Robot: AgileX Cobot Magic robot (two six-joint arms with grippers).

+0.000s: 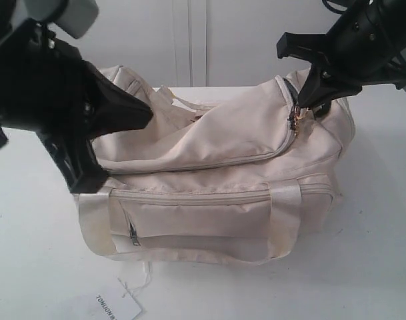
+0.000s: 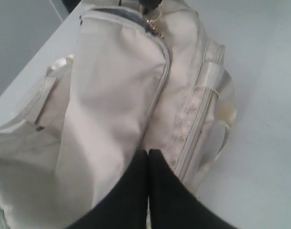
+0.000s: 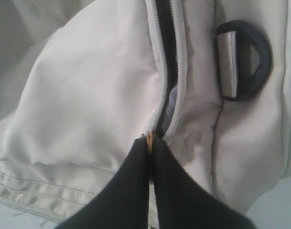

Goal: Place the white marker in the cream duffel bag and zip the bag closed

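**Zip nearly home, right end of bag**

Table (image 1: 363, 267): plain white and matte. It carries only the bag and a loose paper tag.

Duffel bag (image 1: 209, 140): soft cream fabric, slumped and creased, lying lengthwise. The top panel is wrinkled, with soft folds.

Left gripper (image 2: 148, 153): black jaws pressed together, tips in the air, clear of the bag. No fabric is caught between them. My guess is that it is waiting while the right gripper works the zip.

Right gripper (image 3: 151, 143): jaws closed on the zip pull (image 3: 150, 136), with a gold glint showing right at the tips. It sits at the far right end of the curved top zip (image 1: 216, 162), placed to draw the slider onward.

Straps (image 1: 286, 213): shiny, ribbon-like webbing looped over the front pocket.

Open stretch (image 3: 167, 71): a short dark slot just past the slider shows black lining between cream zip tapes. The rest of the zip looks shut.

D-ring (image 3: 260, 52): black plastic on a grey loop, beside the slot.

Tag (image 1: 116, 308): white, printed, on a string near the front of the bag.

Marker: not visible in any view. With the zip this far along, it is probably inside the bag.
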